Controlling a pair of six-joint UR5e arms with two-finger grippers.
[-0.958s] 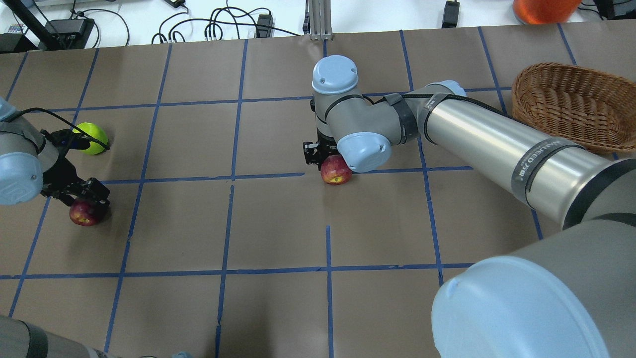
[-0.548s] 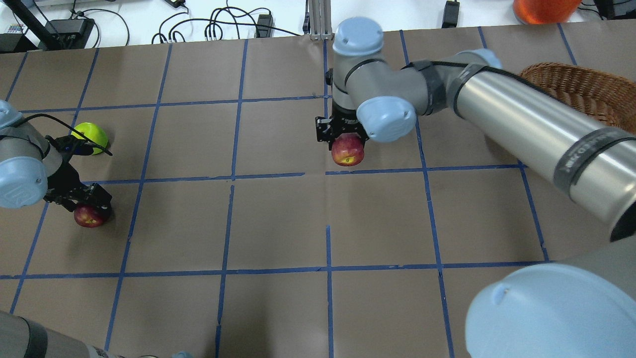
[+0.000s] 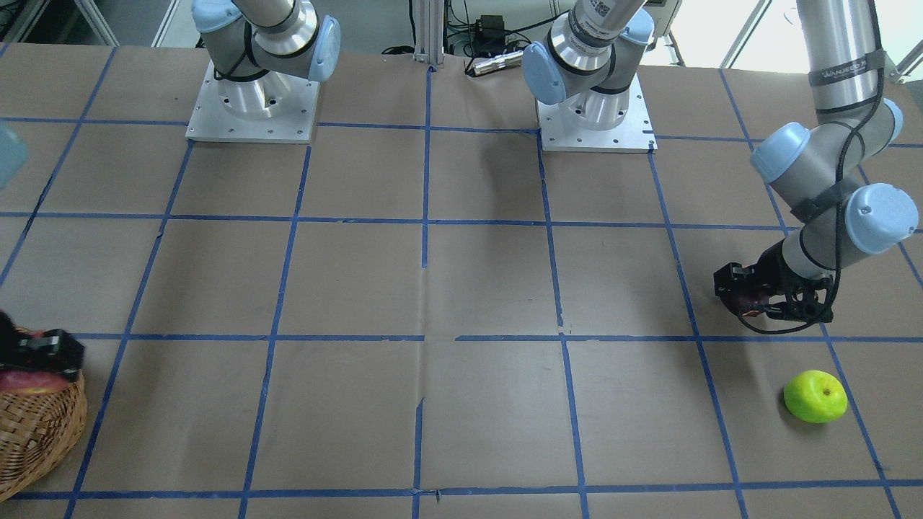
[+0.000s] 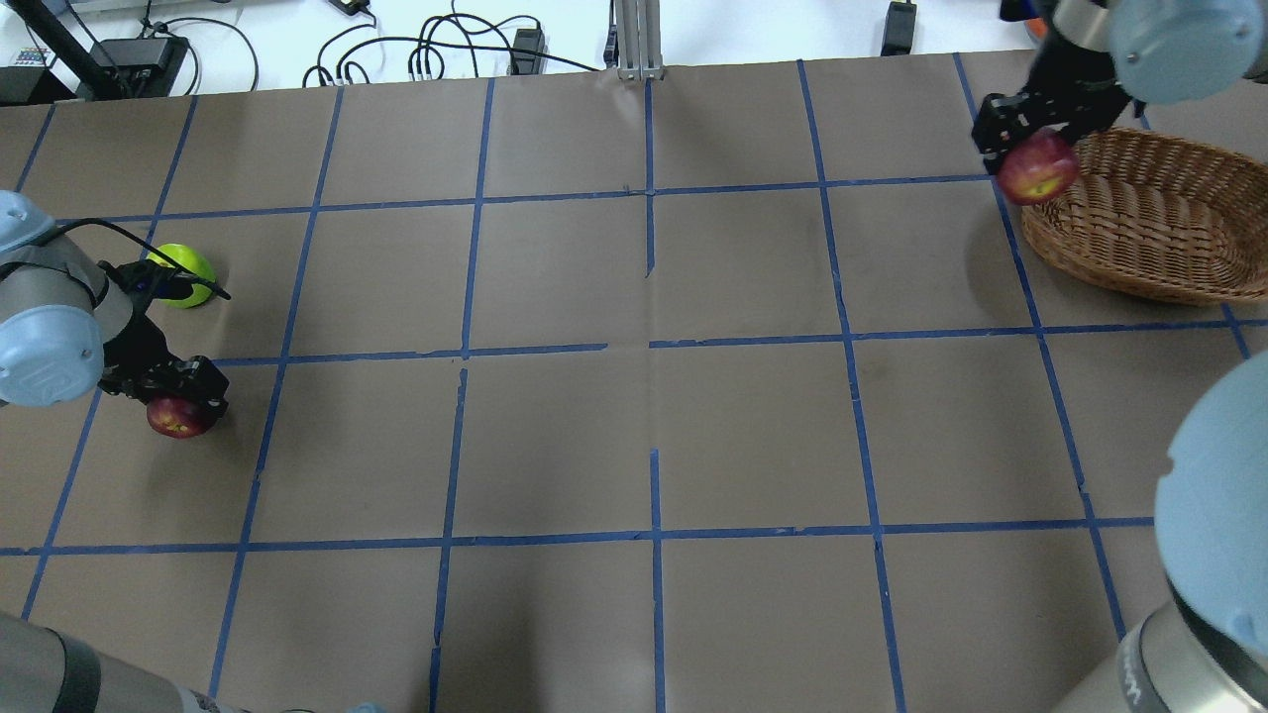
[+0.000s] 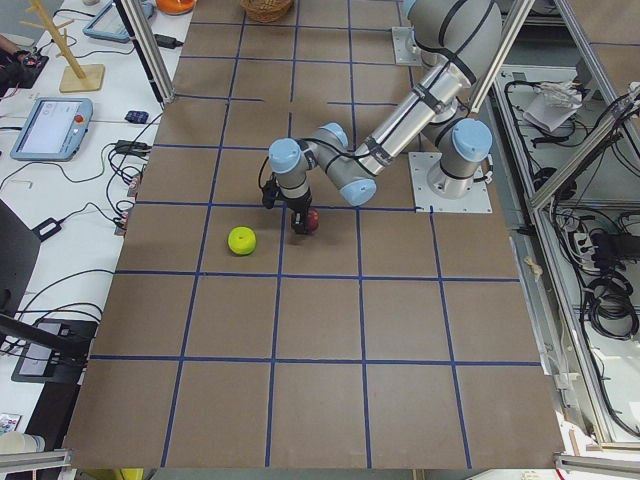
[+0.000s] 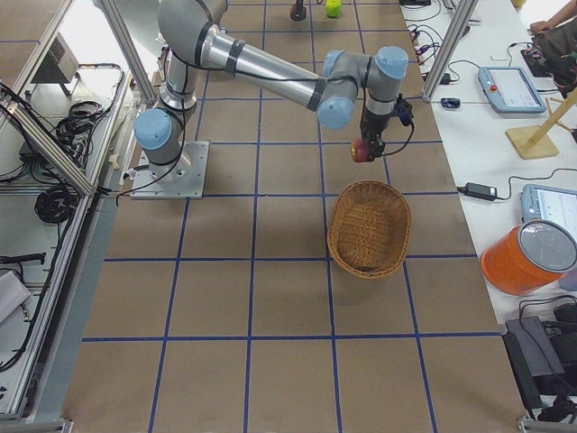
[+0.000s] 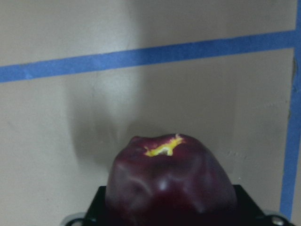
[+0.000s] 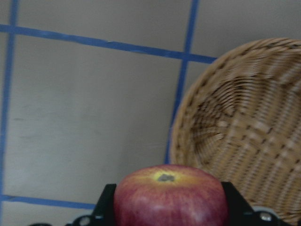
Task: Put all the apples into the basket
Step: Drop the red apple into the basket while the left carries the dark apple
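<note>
While right hand (image 4: 1026, 141) grips red apple (image 4: 1038, 168), basket's (image 4: 1139, 281) long axis runs L-R.

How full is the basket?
Empty: the basket shows bare wicker; the red apple hangs in the right gripper by its rim.

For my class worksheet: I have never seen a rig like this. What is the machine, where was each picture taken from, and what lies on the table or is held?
Two robot arms stand at a table. Four pictures come from fixed cameras: above, opposite, and at each end. Two close-ups come from wrist cameras. The right gripper holds a red apple beside the basket, not yet in it. The left gripper holds a dark maroon apple. A green apple lies on the table.
</note>
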